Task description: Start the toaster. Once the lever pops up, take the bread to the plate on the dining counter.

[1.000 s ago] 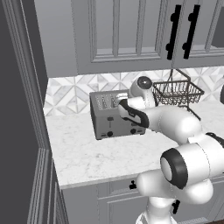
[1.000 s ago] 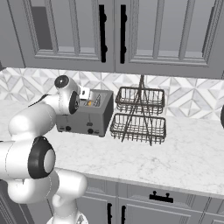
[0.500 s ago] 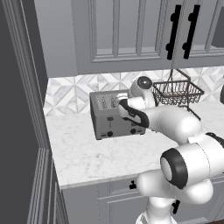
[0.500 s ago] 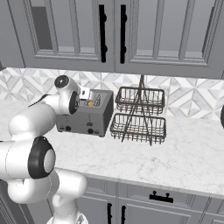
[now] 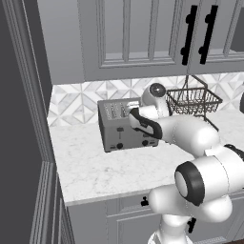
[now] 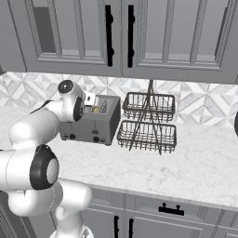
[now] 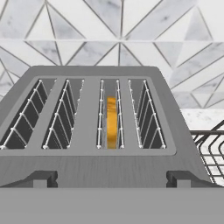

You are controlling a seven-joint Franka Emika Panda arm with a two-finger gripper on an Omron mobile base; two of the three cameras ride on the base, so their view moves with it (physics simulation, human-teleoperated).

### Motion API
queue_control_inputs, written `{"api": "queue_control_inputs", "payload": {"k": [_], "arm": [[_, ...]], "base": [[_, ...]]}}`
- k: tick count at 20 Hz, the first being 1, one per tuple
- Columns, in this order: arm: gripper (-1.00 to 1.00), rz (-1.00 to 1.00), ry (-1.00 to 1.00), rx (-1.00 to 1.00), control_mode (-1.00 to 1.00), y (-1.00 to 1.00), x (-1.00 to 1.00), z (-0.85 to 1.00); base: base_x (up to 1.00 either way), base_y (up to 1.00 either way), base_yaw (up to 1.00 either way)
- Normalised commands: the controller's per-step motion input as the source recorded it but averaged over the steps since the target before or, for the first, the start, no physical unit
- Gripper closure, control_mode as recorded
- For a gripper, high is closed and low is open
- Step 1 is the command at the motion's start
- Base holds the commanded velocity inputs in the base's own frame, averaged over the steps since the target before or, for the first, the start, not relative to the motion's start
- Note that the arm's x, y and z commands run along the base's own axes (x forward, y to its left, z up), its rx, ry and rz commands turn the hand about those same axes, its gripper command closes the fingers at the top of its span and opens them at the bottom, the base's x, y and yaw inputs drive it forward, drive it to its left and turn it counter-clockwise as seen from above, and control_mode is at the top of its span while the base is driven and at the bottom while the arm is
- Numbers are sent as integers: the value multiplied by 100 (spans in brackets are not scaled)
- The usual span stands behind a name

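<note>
Toaster (image 7: 94, 166): we see bread (image 7: 112, 122) in its third slot from the left.
Gripper (image 6: 91, 99): we see it spread, empty, above the toaster.

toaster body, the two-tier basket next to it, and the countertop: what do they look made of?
Toaster: looks like brushed grey metal, going by the faint streaked grain on its top in the hand view. Basket: thin dark wire, probably coated steel; open mesh on a slim frame. Countertop: white stone with grey veining, likely marble or an imitation; low sheen.
</note>
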Motion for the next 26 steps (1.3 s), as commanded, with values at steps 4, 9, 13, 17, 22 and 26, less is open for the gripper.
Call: {"api": "queue_control_inputs", "payload": {"k": [4, 9, 13, 17, 22, 26], "arm": [[-100, 0, 0, 0, -100, 0, 0, 0], [-100, 0, 0, 0, -100, 0, 0, 0], [-100, 0, 0, 0, -100, 0, 0, 0], [-100, 0, 0, 0, -100, 0, 0, 0], [-100, 0, 0, 0, -100, 0, 0, 0], [-100, 0, 0, 0, -100, 0, 0, 0]], "base": [[0, 0, 0], [0, 0, 0], [0, 0, 0], [0, 0, 0], [0, 0, 0], [0, 0, 0]]}}
